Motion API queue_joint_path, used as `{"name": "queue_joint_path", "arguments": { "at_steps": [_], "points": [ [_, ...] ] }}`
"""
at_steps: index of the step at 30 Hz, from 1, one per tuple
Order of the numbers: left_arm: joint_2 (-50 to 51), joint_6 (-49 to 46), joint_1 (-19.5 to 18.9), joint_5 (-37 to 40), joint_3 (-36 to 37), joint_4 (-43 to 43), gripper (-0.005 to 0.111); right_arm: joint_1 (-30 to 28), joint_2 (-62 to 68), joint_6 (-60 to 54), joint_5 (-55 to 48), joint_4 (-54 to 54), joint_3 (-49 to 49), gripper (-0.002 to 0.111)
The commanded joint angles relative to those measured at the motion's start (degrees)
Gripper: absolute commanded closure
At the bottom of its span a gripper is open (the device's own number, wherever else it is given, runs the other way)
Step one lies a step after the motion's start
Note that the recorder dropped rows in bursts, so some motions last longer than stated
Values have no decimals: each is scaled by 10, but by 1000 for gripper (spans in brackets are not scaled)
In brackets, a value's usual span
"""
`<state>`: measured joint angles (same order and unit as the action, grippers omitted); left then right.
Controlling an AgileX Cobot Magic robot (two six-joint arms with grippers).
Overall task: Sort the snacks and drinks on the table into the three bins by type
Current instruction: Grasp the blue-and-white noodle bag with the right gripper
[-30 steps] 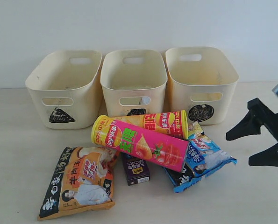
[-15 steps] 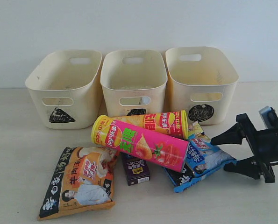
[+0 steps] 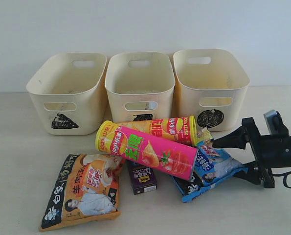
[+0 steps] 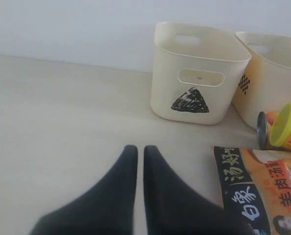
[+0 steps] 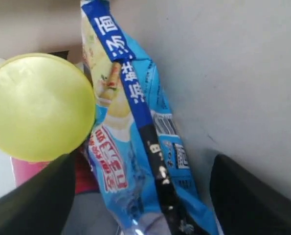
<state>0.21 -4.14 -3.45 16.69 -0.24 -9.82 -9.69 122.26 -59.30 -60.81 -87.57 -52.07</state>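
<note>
Three cream bins stand side by side along the far side of a pale worktop. The triangle bin is on the left, the square bin in the middle and the circle bin on the right.

The snacks and a drink lie in a heap just in front of them. A pink tube lies on its side with its yellow lid to the left. A yellow and red tube lies just behind it, close to the square bin. A small purple carton pokes out from under the pink tube on the near side. An orange and black bag lies flat at the near left.

A blue and white bag lies to the right, its left end tucked under the pink tube. The right hand reaches in low from the right. It is spread wide, with one dark finger on either side of this bag's right end, and grips nothing.

The left hand is clenched and empty. It hangs over bare worktop to the left of the orange and black bag.
</note>
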Motion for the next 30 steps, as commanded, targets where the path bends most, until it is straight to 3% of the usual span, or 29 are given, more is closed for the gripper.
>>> {"name": "queue_joint_path", "arguments": {
  "at_steps": [1,4,7,12,21,30],
  "points": [
    [-2,-3,-2,-4,2,2,103,31,18,-7,72,19,6,39],
    [-2,-3,-2,-4,2,2,103,37,18,-7,77,19,6,46],
    [-2,-3,-2,-4,2,2,103,34,16,-7,77,17,6,80],
    [-2,-3,-2,-4,2,2,103,34,-12,-13,81,17,6,109],
    [-2,-3,-2,-4,2,2,103,34,-129,-8,154,56,6,108],
    [-2,-3,-2,-4,2,2,103,34,-241,26,158,138,6,108]
  ]
}}
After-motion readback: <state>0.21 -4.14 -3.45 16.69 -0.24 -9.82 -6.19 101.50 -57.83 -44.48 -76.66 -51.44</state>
